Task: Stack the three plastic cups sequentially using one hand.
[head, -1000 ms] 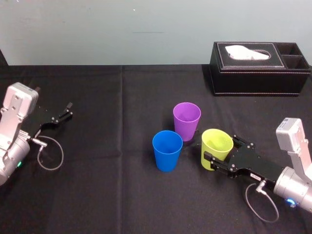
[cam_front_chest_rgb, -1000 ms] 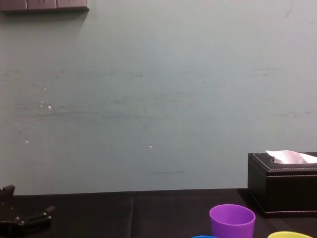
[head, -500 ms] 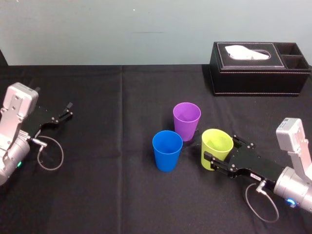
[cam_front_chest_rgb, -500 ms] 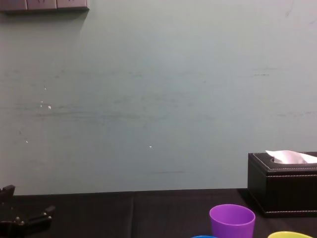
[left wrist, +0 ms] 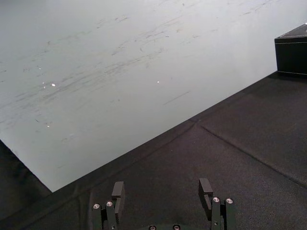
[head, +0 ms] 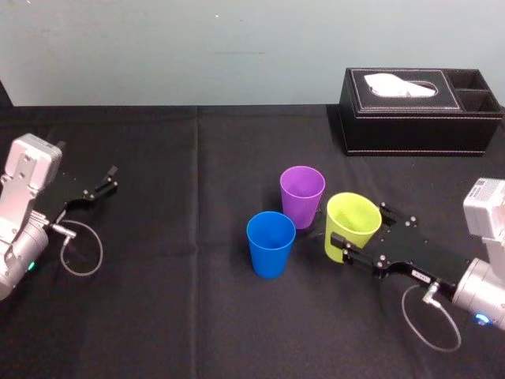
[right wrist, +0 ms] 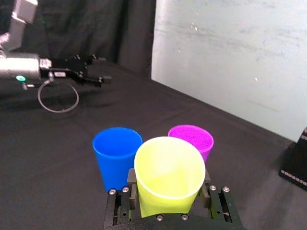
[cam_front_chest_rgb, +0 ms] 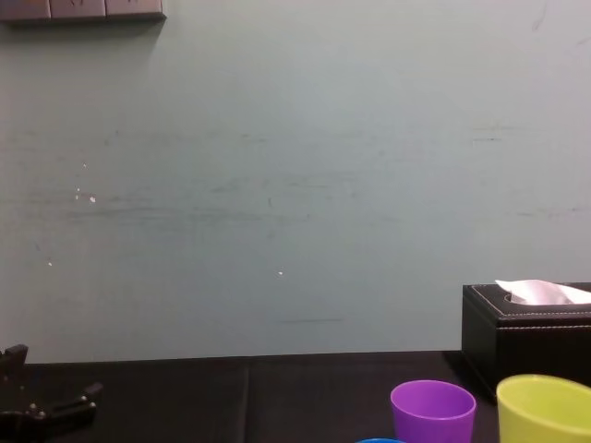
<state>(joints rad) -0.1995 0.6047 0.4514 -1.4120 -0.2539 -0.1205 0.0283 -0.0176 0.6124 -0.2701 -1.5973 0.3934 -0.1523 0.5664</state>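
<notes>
Gripping yellow-green cup [right wrist: 169,175], my right gripper [head: 355,230] clamped on its sides (smooth, tapered, tilted); purple cup [head: 302,195], blue cup [head: 271,242] upright beside; left gripper [head: 108,181] parked, jaws apart.

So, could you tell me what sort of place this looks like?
Probably an indoor robot test bench: black cloth-covered table, bare pale wall, and the right gripper holding a yellow-green cup, the left gripper idle.

A lab test bench — black-draped table [head: 158,316], bare pale wall [head: 158,47]
</notes>
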